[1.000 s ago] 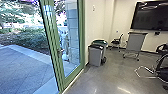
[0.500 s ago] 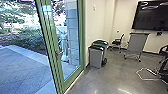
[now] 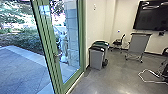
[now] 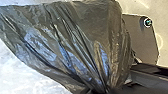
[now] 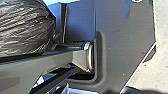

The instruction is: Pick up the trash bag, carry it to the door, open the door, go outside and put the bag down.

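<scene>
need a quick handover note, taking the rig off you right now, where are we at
Left gripper: looks to have the bunched part of the trash bag, but I can't confirm the grip.
Right gripper: state can't be made out; the bag also shows close by in the right wrist view.
Place: robot indoors, green-framed glass door ahead, handle in sight, gray bin by the wall.
Done: bag apparently picked up and brought near the door.
Left: open the door if it's shut (can't tell), go out, put the bag down.
</scene>
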You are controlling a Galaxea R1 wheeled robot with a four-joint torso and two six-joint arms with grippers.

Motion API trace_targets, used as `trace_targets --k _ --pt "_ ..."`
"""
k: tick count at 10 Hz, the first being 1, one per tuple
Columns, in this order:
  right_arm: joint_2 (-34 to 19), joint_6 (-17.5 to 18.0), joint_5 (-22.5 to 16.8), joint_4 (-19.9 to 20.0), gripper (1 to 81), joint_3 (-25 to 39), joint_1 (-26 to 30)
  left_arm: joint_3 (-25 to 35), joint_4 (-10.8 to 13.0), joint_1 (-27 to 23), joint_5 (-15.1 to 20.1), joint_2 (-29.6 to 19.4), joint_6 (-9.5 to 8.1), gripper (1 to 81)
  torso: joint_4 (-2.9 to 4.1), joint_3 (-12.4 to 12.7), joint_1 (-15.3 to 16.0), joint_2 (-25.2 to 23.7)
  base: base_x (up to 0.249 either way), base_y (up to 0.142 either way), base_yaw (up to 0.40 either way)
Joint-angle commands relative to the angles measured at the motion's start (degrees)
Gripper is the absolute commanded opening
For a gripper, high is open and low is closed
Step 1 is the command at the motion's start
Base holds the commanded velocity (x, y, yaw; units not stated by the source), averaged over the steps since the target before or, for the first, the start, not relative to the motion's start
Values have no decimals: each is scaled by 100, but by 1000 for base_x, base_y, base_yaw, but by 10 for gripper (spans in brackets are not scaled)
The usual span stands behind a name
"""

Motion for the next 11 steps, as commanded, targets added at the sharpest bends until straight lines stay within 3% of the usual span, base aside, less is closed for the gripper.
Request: trace_targets --k 1,11 --pt "27 0 -322 -42 811 23 252 4 44 -265 335 -21 48 10 0 0 0 0 170 0 0" --pt "53 -1 -330 -51 811 23 270 13 44 -256 335 -20 48 10 0 0 0 0 170 0 0"
